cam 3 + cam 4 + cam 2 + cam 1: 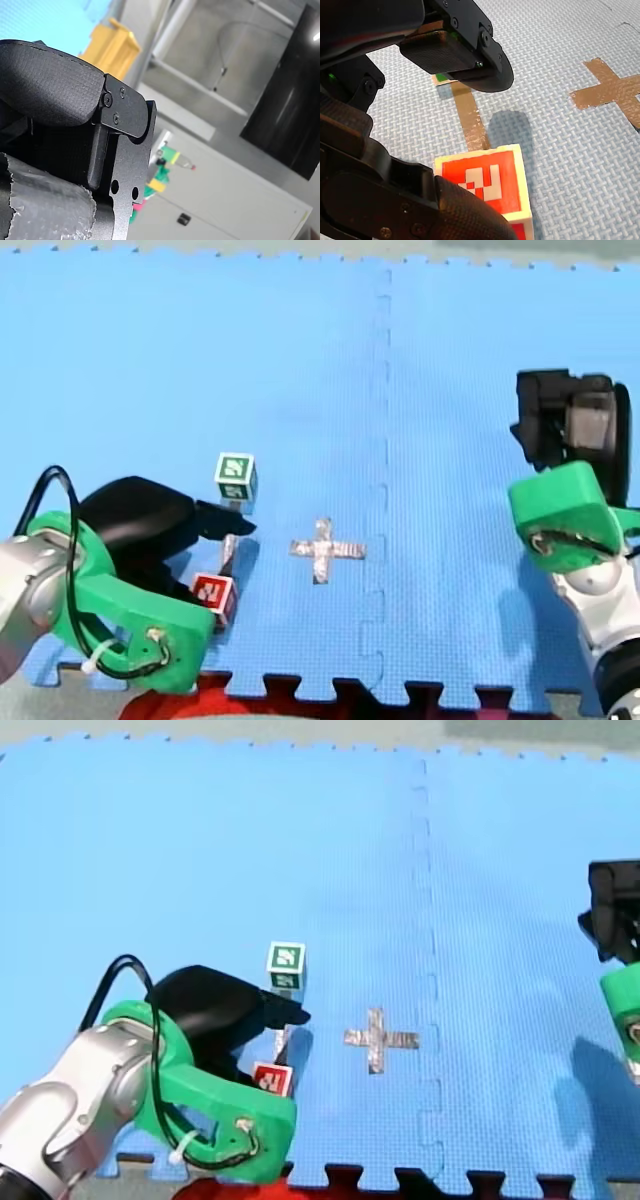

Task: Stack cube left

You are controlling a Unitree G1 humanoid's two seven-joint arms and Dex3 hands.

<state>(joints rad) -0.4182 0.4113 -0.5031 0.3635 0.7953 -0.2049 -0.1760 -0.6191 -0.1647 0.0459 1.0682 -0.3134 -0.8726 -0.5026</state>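
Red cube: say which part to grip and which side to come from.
Grip the red cube by two opposite upright faces, coming down from above: it sits flat on the mat, sides free, with the left hand over it. The green cube stands apart, beyond it. The right hand is at the mat's right side.

The foam mat (200, 840) is matt, finely woven-grained; the tape cross (378, 1040) gleams like foil; the left hand (140, 525) is matt, grainy black plastic.
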